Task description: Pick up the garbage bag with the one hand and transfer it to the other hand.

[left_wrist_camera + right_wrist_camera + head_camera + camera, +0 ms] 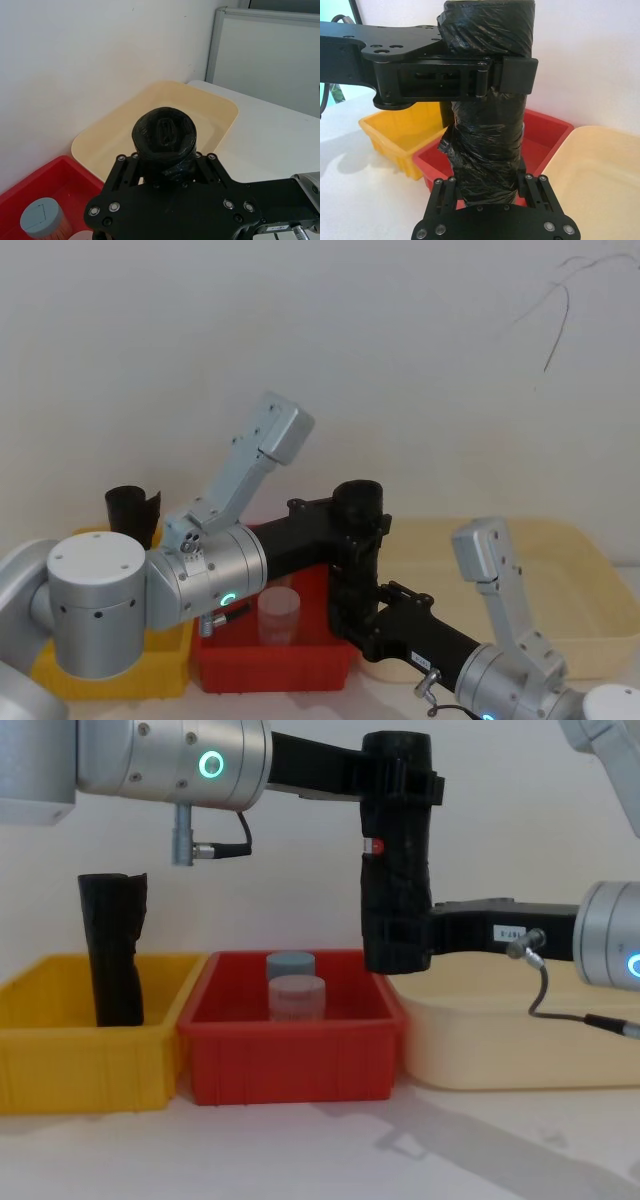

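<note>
The garbage bag (395, 860), a tall black roll with a small red mark, hangs upright in the air above the right end of the red bin (290, 1045). My left gripper (400, 780), on the arm with the green ring, is shut on the roll near its top. My right gripper (398, 942), on the arm with the blue ring, is shut on its lower end. In the right wrist view the bag (487, 145) runs from my right gripper (490, 192) up through the left gripper (490, 82). The left wrist view looks down on the bag's top (165, 135).
A yellow bin (85, 1050) on the left holds a second black roll (115, 950). The red bin holds two small lidded cups (295, 995). A wide cream tray (520, 1040) lies to the right. A white wall stands close behind.
</note>
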